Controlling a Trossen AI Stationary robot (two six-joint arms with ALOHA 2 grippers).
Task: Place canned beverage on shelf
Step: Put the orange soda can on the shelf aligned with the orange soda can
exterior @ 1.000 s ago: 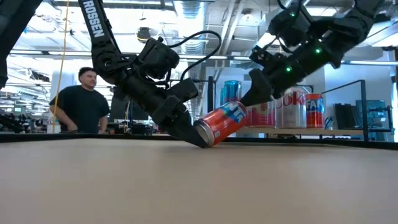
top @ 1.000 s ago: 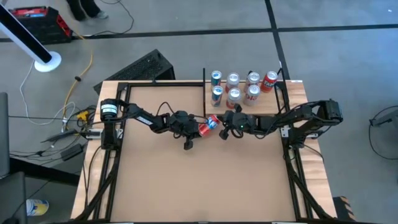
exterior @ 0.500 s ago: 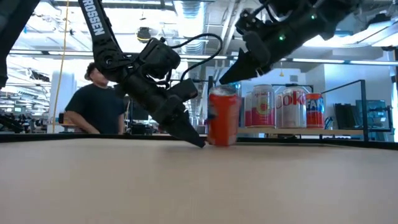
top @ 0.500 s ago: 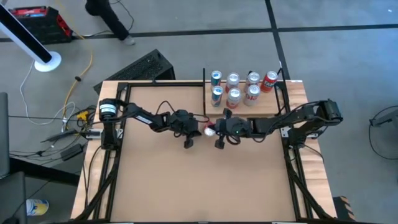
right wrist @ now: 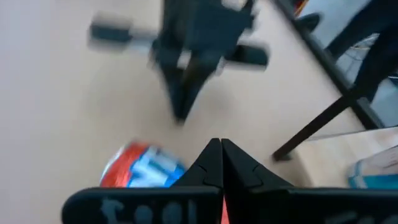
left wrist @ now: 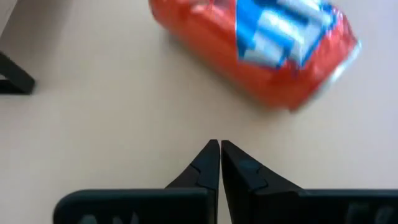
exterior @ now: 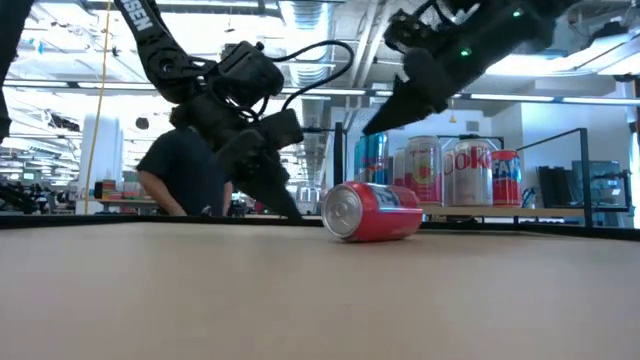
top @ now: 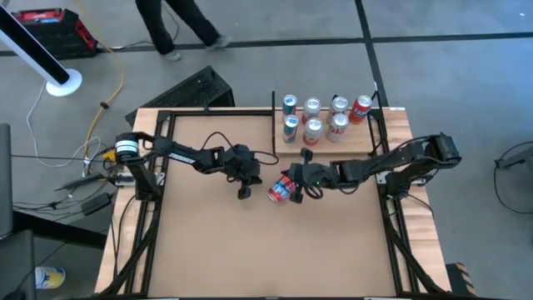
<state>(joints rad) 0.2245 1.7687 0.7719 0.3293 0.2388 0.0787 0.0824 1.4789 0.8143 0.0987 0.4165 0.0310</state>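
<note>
A red canned beverage point(top: 281, 190) with a blue and white label lies on its side on the brown tabletop point(exterior: 372, 212), its silver end toward the near edge. My left gripper point(exterior: 296, 212) is shut; its tips are low over the table, a little to the can's left point(left wrist: 217, 146). My right gripper point(exterior: 368, 128) is shut and hangs well above the can point(right wrist: 217, 144). Neither touches it. The shelf point(top: 360, 142), a pale wood panel, stands at the table's far right.
Several upright cans point(top: 313, 117) stand on the shelf, also seen behind the fallen can point(exterior: 440, 170). Black posts point(top: 273, 117) edge the shelf. A person point(exterior: 185, 170) stands beyond the far edge. The table's near half is bare wood point(top: 266, 250).
The can, first held tilted between both grippers, came upright and has since fallen onto its side, a little nearer the near edge. My right gripper has risen and shifted toward the table's left. My left gripper has lifted and drawn back from the can.
</note>
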